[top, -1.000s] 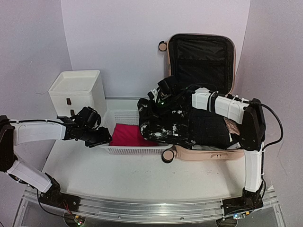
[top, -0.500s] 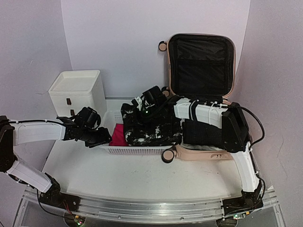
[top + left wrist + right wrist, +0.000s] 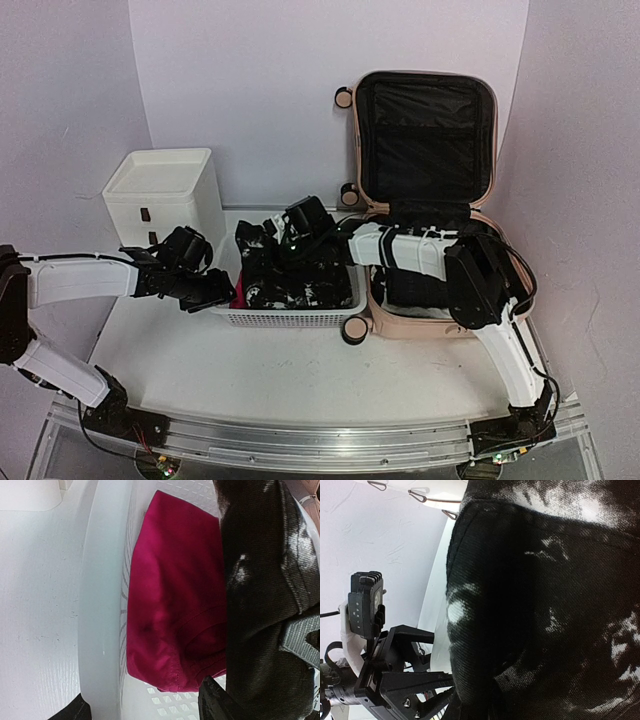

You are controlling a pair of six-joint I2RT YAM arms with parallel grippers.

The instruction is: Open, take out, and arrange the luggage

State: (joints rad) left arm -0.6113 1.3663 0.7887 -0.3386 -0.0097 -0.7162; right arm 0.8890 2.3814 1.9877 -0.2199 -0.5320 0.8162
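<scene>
Pink hard-shell luggage [image 3: 425,130]: open, lid upright, rear right of desk, right of both jaws. Right jaws [image 3: 285,232] narrow, gripping black-and-white garment [image 3: 300,282] over mesh basket [image 3: 290,318]; left jaws [image 3: 224,296] wide, astride its rim.

The mesh basket's [image 3: 290,319] opening is almost filled by a black-and-white garment [image 3: 300,285] held by the right gripper [image 3: 285,238]. Its left rim is straddled by the left gripper [image 3: 222,295]. The worktop's [image 3: 300,375] back left corner is taken by a white drawer unit [image 3: 165,195], its right side by the open luggage [image 3: 425,326]. Bare worktop is left along the near edge.
</scene>
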